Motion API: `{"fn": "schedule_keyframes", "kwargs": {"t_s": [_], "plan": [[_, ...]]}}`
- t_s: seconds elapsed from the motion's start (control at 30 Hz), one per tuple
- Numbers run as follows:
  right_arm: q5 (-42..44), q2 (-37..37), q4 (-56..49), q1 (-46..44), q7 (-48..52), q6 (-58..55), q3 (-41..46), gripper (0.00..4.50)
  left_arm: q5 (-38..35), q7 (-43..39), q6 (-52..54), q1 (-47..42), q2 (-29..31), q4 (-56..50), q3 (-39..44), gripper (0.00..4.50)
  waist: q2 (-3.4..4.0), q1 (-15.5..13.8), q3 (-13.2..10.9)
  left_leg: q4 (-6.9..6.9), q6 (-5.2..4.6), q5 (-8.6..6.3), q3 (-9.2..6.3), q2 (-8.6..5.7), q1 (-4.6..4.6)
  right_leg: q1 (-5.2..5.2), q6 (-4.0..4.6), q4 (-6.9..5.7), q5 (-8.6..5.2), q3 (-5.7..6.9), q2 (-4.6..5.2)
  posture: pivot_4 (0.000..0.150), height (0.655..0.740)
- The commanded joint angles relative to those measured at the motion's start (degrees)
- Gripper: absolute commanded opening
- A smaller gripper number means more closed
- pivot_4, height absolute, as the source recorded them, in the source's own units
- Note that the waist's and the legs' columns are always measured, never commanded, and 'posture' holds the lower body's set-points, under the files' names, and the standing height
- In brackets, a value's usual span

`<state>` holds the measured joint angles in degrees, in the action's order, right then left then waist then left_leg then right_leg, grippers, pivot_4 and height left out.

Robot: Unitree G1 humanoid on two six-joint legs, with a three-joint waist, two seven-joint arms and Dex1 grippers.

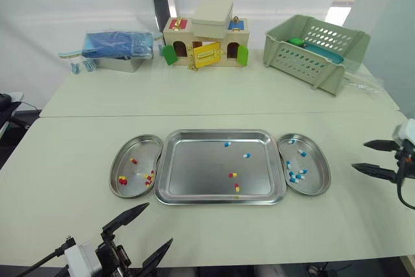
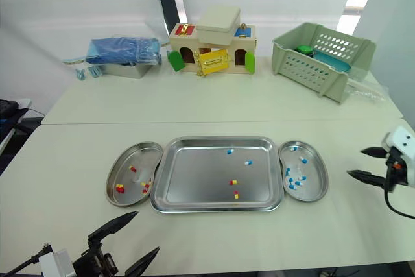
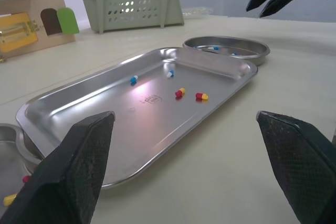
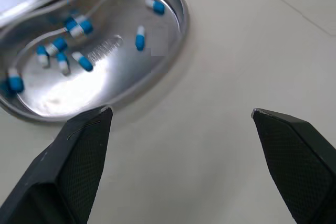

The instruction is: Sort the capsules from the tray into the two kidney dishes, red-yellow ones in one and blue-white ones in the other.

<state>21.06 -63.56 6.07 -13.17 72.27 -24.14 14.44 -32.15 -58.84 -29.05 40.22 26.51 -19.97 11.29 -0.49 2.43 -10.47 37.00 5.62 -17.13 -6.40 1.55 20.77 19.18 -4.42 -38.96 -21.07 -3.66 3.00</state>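
Steel tray (image 1: 220,133) mid-bench (image 1: 194,98): two blue-white capsules (image 1: 227,144) far side, two red-yellow capsules (image 1: 232,175) nearer. Left kidney dish (image 1: 115,163) holds red-yellow, right kidney dish (image 1: 324,168) blue-white. My left fingers (image 1: 130,215) apart at near edge; my right fingers (image 1: 379,145) apart, right of dish.

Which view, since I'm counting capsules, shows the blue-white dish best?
Right wrist view: the blue-white dish is close, capsules distinct. Eye views show it whole but small; left wrist view, distant and edge-on.

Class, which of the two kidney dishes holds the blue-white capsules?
The right kidney dish, right of the tray; the left kidney dish holds red-yellow capsules.
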Motion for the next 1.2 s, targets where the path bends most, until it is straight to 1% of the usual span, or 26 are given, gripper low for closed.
{"fn": "schedule_keyframes", "kwargs": {"t_s": [0.03, 0.13, 0.2, 0.27, 0.33, 0.47, 0.63, 0.73, 0.9, 1.2], "plan": [[3.99, 0.34, -11.13, -3.98, -1.38, -7.4, -2.98, 4.48, 0.28, 0.66, 0.54, -0.32, -0.42, -2.13, -1.37, 4.5, -0.01, -0.1, 0.0, 0.0, 0.0, 0.0, 0.0, 0.0, 0.01, 0.0, 0.0, 0.0, 0.0, 0.01, 0.0, 0.15, 0.74], [6.5, 5.17, -18.97, -10.35, -3.68, -12.26, -9.13, 4.48, 0.58, 1.63, 1.28, -1.77, -0.41, -2.29, -1.71, 4.5, -0.04, -0.07, -0.02, 0.01, 0.0, 0.0, -0.01, 0.02, 0.01, 0.02, -0.02, 0.0, 0.01, 0.01, -0.01, 0.15, 0.74], [6.4, 7.41, -21.06, -12.76, -4.65, -13.38, -11.93, 4.48, 0.61, 1.75, 1.52, -2.0, -0.39, -2.21, -1.7, 4.5, -0.09, -0.11, -0.04, 0.01, 0.0, 0.0, -0.04, 0.02, 0.01, 0.02, -0.02, 0.0, 0.01, 0.04, -0.01, 0.15, 0.74], [5.26, 13.79, -21.29, -17.23, -6.3, -12.45, -17.4, 4.48, 1.08, 1.69, 1.38, -1.97, -0.59, -2.06, -2.23, 4.5, -0.2, -0.16, -0.07, 0.0, 0.0, -0.01, -0.03, 0.01, 0.06, 0.08, -0.02, 0.04, 0.01, 0.03, 0.0, 0.15, 0.74], [3.02, 18.48, -20.26, -20.47, -7.78, -11.31, -21.76, 4.48, 1.41, 2.05, 1.37, -2.25, -0.72, -1.91, -2.39, 4.5, -0.23, -0.13, -0.09, 0.01, -0.01, -0.01, -0.03, 0.02, 0.1, 0.12, -0.02, 0.03, 0.01, 0.03, 0.01, 0.15, 0.74], [-0.82, 23.54, -17.81, -23.44, -9.11, -9.71, -27.47, 4.48, 1.83, 2.94, 1.29, -3.05, -0.92, -1.72, -2.22, 4.5, -0.24, -0.42, -0.09, 0.0, 0.0, -0.01, -0.06, 0.02, 0.12, 0.17, -0.02, 0.02, 0.01, 0.06, 0.01, 0.15, 0.74], [-7.44, 30.43, -8.5, -27.68, -11.89, -4.73, -32.95, 4.48, 2.56, 3.89, 1.11, -2.79, -1.61, -2.04, -2.78, 4.5, -0.25, -0.41, -0.1, 0.01, -0.01, -0.01, -0.07, 0.02, 0.1, 0.17, -0.02, 0.0, 0.02, 0.07, 0.02, 0.15, 0.74], [-10.82, 32.65, -2.96, -30.15, -12.58, -1.18, -34.3, 4.48, 2.69, 4.39, 1.16, -2.55, -1.96, -2.08, -2.66, 4.5, -0.25, -0.1, -0.1, 0.0, 0.0, -0.01, -0.07, 0.02, 0.1, 0.2, -0.02, -0.03, 0.02, 0.07, 0.02, 0.15, 0.74], [-15.14, 35.34, 3.12, -33.29, -12.04, 1.45, -37.48, 4.48, 3.13, 5.49, 1.87, -2.14, -1.77, -3.62, -3.27, 4.5, -0.25, 0.17, -0.1, -0.01, 0.0, -0.01, -0.07, 0.02, 0.12, 0.24, -0.02, -0.02, 0.01, 0.06, 0.02, 0.15, 0.74], [-20.04, 40.09, 11.28, -36.99, -13.03, -0.08, -39.36, 4.48, 3.53, 7.22, 3.57, -3.26, -1.59, -5.03, -3.38, 4.5, -0.24, 0.74, -0.1, -0.01, 0.0, -0.01, -0.07, 0.02, 0.12, 0.26, -0.02, -0.04, 0.02, 0.05, 0.02, 0.15, 0.74]]}}
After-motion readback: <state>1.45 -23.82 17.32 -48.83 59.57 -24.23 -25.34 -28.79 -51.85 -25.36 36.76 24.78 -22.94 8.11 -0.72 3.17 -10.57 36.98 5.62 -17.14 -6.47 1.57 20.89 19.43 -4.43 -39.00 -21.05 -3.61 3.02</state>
